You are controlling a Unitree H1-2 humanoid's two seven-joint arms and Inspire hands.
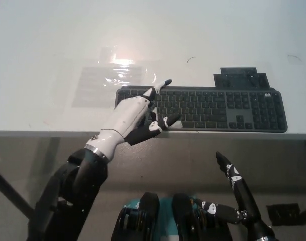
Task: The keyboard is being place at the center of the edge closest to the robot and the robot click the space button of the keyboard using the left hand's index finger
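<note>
left hand's fingers are spreading apart and gripping nothing. one is stretching out over the upper key rows, another is curling lower with its tip at the white-marked space bar; cannot tell whether it is pressing. the left hand is hovering over the left end of the keyboard, forearm coming up from the lower left. the keyboard, dark grey, is lying flat along the near edge of the white table, sitting right of the picture's middle. a black flat object is touching its far edge. a clear film patch is lying just beyond the left end. the right hand is resting low at the right, below the table edge, fingers apart and holding nothing.
</note>
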